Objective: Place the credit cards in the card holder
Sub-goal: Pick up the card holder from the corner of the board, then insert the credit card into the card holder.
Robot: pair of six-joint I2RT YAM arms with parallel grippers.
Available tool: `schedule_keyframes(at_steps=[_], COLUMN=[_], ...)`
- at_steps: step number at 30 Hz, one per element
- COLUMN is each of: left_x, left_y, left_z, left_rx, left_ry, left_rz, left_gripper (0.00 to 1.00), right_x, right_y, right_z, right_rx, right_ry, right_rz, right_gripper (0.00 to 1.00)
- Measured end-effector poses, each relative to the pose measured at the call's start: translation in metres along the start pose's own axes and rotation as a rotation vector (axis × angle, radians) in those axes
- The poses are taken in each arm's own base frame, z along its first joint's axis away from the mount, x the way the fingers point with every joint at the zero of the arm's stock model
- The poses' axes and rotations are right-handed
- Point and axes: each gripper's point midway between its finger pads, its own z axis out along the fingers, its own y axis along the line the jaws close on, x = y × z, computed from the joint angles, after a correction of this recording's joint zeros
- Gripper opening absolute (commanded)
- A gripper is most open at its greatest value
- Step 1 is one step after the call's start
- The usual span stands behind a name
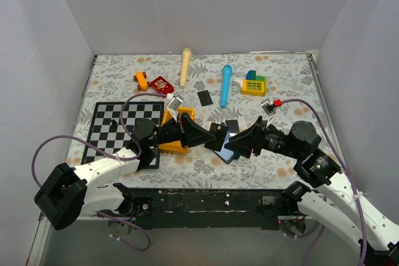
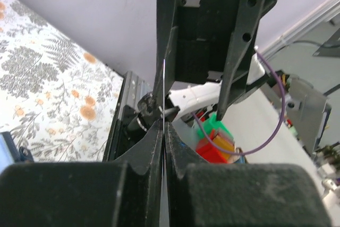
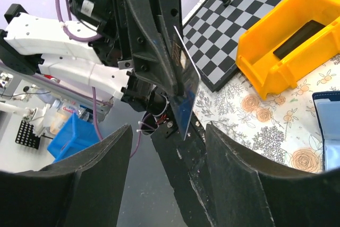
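Your widest surface is the grey floral-print tablecloth (image 1: pixel 112 85), and on its left side lies the black-and-white chequered chessboard mat (image 1: pixel 112 129). Just right of that mat sits the open yellow plastic bin (image 3: pixel 265 73), with a flat black piece (image 3: pixel 300 35) lying inside it.

Now to the middle, where your two arms meet nose to nose above the near part of the cloth. The small navy-blue folding card holder (image 3: pixel 328 131) lies flat on the cloth just below and beside them. It is open, with its light blue inside facing up (only its edge shows from the right wrist).

Your left gripper (image 1: pixel 214 135) is clamped tight on the thin glossy dark credit card (image 3: pixel 185 78). The card stands on edge in the air, its shiny face catching the light, and it is off the cloth and not in the holder.

Your right gripper (image 1: pixel 229 144) faces it with fingers spread wide and the card's free end between the pads. You cannot tell from here whether a finger touches the card.

Further back a second flat black card (image 1: pixel 204 98) lies alone on the cloth, well apart from the holder.
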Motion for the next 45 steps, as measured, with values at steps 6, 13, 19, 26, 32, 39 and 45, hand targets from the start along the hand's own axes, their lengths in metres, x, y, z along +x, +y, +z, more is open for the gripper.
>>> schedule_keyframes(at_steps=[6, 13, 19, 26, 32, 39, 45], left_x=[-0.015, -0.012, -0.008, -0.01, -0.023, -0.065, -0.052], left_y=[-0.017, -0.021, -0.021, -0.015, 0.014, 0.061, 0.093], left_z=[0.007, 0.015, 0.017, 0.015, -0.008, -0.104, -0.197], left_rx=[0.051, 0.087, 0.092, 0.031, -0.246, -0.817, -1.254], left_ry=[-0.113, -0.123, -0.116, -0.123, -0.192, -0.447, -0.549], left_rz=[-0.042, -0.083, -0.09, -0.077, -0.054, -0.005, 0.001], left_gripper=[0.0, 0.0, 0.14, 0.74, 0.96, 0.98, 0.98], right_x=[-0.008, -0.014, -0.017, -0.017, -0.051, -0.11, -0.125], right_y=[-0.003, -0.001, 0.004, -0.021, -0.038, -0.009, 0.01], right_z=[0.008, 0.01, 0.01, 0.009, -0.019, -0.06, -0.083], right_rx=[0.003, -0.009, -0.025, 0.115, 0.397, 0.588, 0.656], right_ry=[-0.026, -0.053, -0.063, -0.074, -0.179, -0.29, -0.301], right_rz=[0.007, 0.0, 0.006, 0.05, 0.083, 0.147, 0.198], right_gripper=[0.58, 0.43, 0.01, 0.01, 0.01, 0.01, 0.01])
